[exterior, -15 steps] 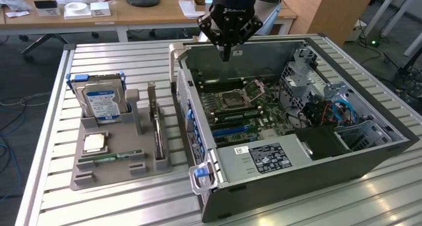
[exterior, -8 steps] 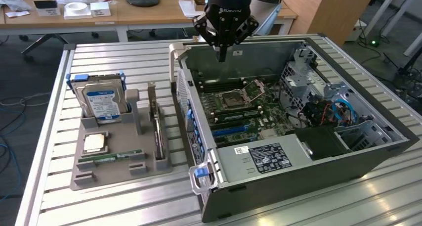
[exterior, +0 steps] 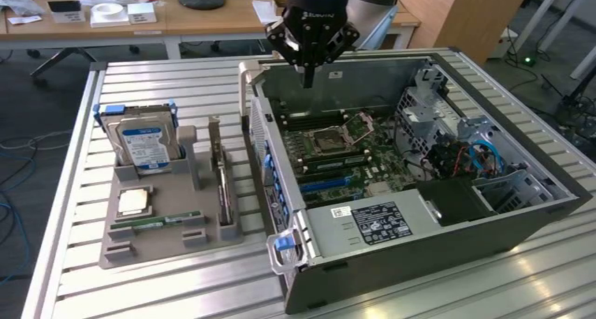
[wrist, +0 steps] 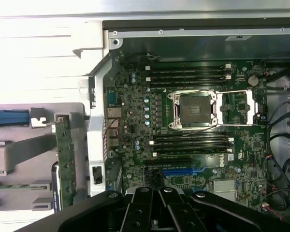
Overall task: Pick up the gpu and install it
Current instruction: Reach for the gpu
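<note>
1. Grey tray [exterior: 121, 253] at the bench's [exterior: 167, 291] edge on the exterior view's left holds memory stick [exterior: 153, 221], CPU chip [exterior: 135, 202], hard drive [exterior: 144, 148] and gpu [exterior: 222, 186], upright on edge, nearest the case.
2. Open case [exterior: 419, 249] mid-bench, motherboard [exterior: 345, 151] inside.
3. Gripper [exterior: 308, 78], fingers pressed together and holding nothing, over the case's far wall, well apart from gpu. Risk: a skewed pinch tips the thin card or clips the tray.

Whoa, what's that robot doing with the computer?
The robot arm's gripper hangs over the open computer, near its back wall. It is shut and holds nothing. The gpu it's meant to put in stands on its edge in the grey holder beside the computer, untouched. So the card has not been picked up yet.
</note>
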### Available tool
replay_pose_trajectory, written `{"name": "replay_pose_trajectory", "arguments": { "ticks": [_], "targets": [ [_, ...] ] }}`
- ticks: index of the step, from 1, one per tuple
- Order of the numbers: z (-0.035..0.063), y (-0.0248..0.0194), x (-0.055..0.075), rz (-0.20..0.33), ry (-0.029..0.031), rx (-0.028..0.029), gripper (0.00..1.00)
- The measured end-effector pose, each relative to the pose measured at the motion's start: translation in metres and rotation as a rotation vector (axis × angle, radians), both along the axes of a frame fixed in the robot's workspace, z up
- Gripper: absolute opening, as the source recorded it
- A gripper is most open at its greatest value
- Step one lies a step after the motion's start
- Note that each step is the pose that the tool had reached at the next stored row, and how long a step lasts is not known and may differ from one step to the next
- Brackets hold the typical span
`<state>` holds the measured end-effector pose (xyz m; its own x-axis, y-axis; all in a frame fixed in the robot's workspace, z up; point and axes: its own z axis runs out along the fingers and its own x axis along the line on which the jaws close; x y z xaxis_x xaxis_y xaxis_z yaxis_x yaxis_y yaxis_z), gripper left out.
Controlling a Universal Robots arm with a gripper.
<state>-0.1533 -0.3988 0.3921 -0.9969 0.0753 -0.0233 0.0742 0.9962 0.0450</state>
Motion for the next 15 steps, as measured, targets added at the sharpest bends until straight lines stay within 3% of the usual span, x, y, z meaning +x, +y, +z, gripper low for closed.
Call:
{"name": "replay_pose_trajectory", "arguments": {
  "ticks": [15],
  "targets": [
    [-0.0007,0.0001,-0.027,0.0,0.0,0.0001,0.11]
  ]
}}
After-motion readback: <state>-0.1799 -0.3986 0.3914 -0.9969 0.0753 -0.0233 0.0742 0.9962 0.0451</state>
